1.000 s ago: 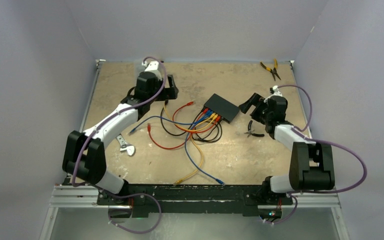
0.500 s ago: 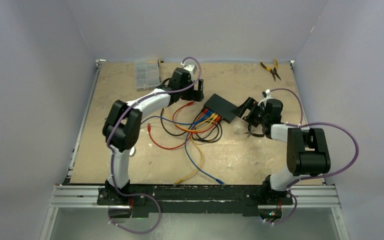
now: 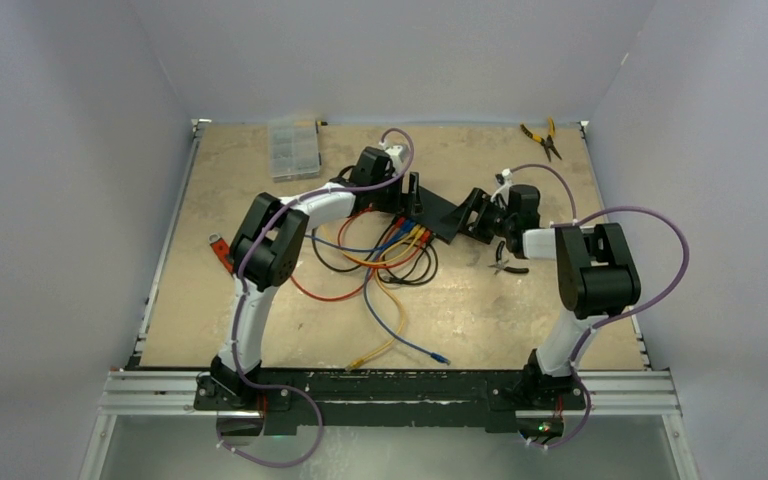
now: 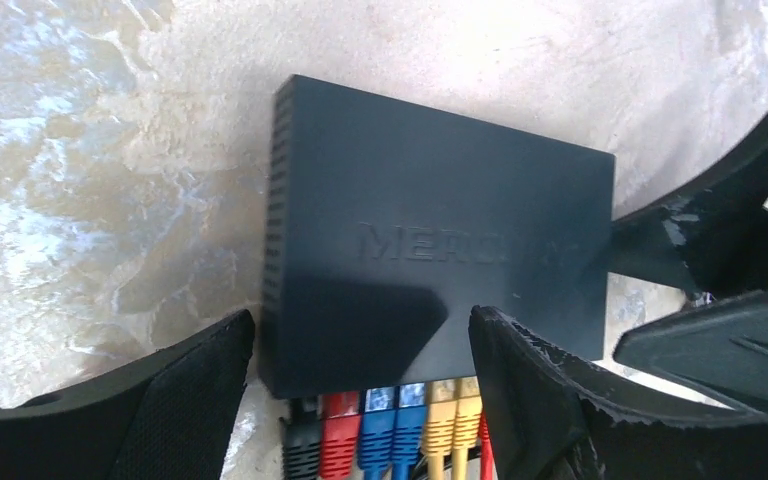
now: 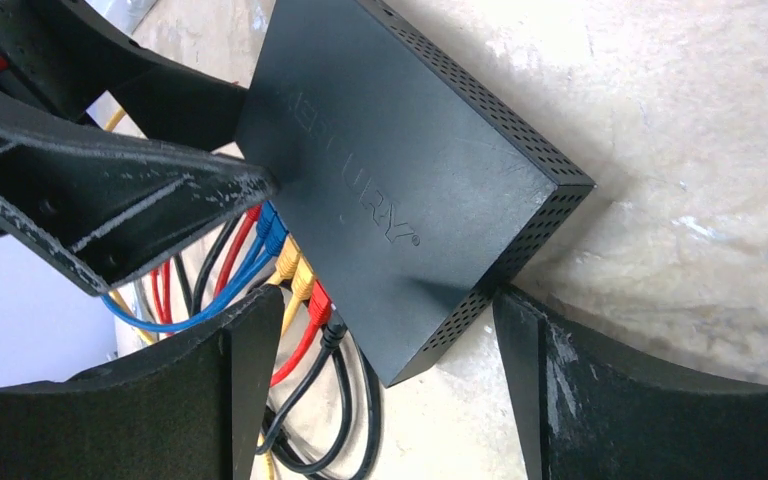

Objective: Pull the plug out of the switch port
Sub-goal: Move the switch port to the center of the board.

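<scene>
The switch [image 3: 442, 212], a flat, dull black box, lies on the sandy brown worktop [image 3: 520, 320], a bit past the middle and between the two arms. Along one long edge sits a row of little plastic plugs [image 4: 380, 445]: one black at each end, one red, two blue, two yellow, and one more red that is half hidden. All of them are pushed into their sockets. Their thin cables [image 3: 380, 262], black, red, blue and yellow, curl in loops on the worktop toward the near edge.

The left gripper [image 3: 412, 193] is at the left end of the switch. Its two black fingers are spread wide, and the plug edge of the box shows between them in the left wrist view. It holds nothing.

The right gripper [image 3: 476, 212] is at the right end of the switch. Its fingers are spread wide too, with one corner of the box between them. It holds nothing.

A fingertip of each gripper comes right up to the box, but I cannot tell if it presses on it.

A clear plastic box with little compartments [image 3: 293, 150] sits at the far left. Yellow-handled pliers [image 3: 542, 138] lie in the far right corner. Small dark pliers [image 3: 507, 264] lie just beside the right arm.
</scene>
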`<state>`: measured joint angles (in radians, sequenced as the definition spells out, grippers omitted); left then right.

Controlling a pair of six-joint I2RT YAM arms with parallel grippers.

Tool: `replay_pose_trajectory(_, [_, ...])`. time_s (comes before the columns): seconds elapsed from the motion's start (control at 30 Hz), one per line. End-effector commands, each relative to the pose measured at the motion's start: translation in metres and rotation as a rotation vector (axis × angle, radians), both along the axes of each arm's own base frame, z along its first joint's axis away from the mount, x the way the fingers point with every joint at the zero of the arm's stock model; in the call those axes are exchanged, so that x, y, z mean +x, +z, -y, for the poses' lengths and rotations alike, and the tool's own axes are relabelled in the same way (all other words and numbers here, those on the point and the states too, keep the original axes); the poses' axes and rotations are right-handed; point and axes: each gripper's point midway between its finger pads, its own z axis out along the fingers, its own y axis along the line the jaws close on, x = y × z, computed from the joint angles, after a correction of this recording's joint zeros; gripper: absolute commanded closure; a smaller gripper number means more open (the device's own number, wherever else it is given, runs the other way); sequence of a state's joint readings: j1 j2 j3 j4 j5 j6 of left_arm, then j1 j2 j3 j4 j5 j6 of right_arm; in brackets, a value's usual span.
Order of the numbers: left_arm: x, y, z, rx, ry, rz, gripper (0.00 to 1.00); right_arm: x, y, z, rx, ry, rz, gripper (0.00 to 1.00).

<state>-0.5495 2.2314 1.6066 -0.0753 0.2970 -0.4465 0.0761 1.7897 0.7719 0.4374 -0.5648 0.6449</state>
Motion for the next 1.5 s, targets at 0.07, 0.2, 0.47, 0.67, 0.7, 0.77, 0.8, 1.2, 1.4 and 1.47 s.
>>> replay_pose_trajectory(0.07, [-0.016, 0.028, 0.005, -0.126, -0.020, 0.018, 0.24, 0.023, 0.021, -0.018, -0.010, 0.067, 0.064, 0.23])
replay_pose_trajectory(0.2, [-0.032, 0.044, 0.002, -0.178, -0.025, 0.021, 0.29, 0.034, 0.024, -0.029, -0.023, 0.107, 0.075, 0.25])
replay_pose_trajectory(0.47, [-0.062, 0.057, -0.010, -0.242, -0.005, 0.000, 0.34, 0.057, 0.026, -0.056, -0.011, 0.199, 0.082, 0.26])
replay_pose_trajectory(0.67, [-0.075, 0.065, -0.010, -0.269, -0.002, -0.013, 0.35, 0.073, 0.031, -0.086, -0.013, 0.265, 0.091, 0.25])
replay_pose_trajectory(0.7, [-0.076, 0.066, -0.009, -0.270, -0.002, -0.014, 0.36, 0.074, 0.030, -0.092, -0.013, 0.280, 0.089, 0.25])
replay_pose_trajectory(0.77, [-0.080, 0.066, -0.007, -0.276, -0.005, -0.018, 0.36, 0.077, 0.029, -0.106, -0.017, 0.306, 0.090, 0.25])
replay_pose_trajectory(0.8, [-0.082, 0.067, -0.006, -0.279, -0.008, -0.020, 0.36, 0.078, 0.029, -0.112, -0.017, 0.320, 0.089, 0.25])
replay_pose_trajectory(1.2, [-0.115, 0.071, 0.013, -0.310, -0.055, -0.042, 0.36, 0.066, 0.031, -0.163, -0.019, 0.453, 0.092, 0.24])
replay_pose_trajectory(1.4, [-0.122, 0.073, 0.010, -0.214, -0.045, 0.006, 0.26, 0.056, 0.031, -0.169, -0.034, 0.477, 0.092, 0.22])
replay_pose_trajectory(1.47, [-0.122, 0.069, 0.001, -0.146, -0.028, 0.016, 0.21, 0.058, 0.033, -0.164, -0.072, 0.455, 0.105, 0.19])
